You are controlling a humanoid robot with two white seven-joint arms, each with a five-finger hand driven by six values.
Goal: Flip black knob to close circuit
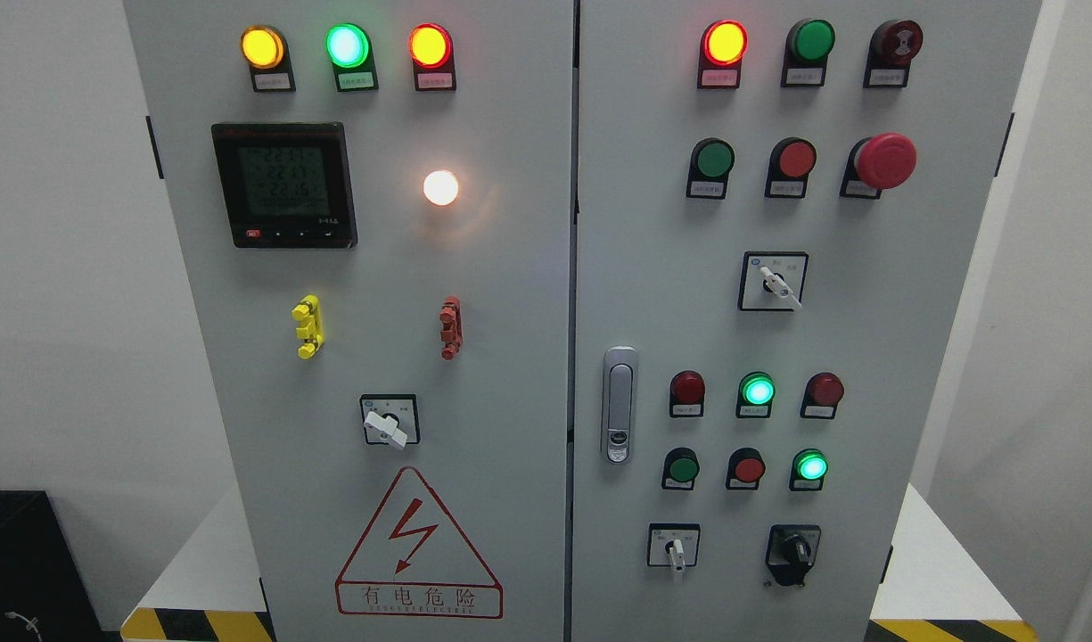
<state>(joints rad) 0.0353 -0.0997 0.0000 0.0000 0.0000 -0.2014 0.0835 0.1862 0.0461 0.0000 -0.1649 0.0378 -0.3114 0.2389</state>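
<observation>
The black knob (792, 554) is a rotary switch at the lower right of the grey electrical cabinet's right door (866, 357). Its handle stands roughly upright, with a small black tab below it. A white-handled selector switch (675, 547) sits to its left. Neither of my hands nor arms shows in the head view.
The right door has rows of red and green buttons and lamps, a red mushroom stop button (882, 161), a white selector (775, 282) and a metal door latch (619, 404). The left door carries a meter display (284, 185), lit lamps, another white selector (389, 422) and a red warning triangle (418, 546).
</observation>
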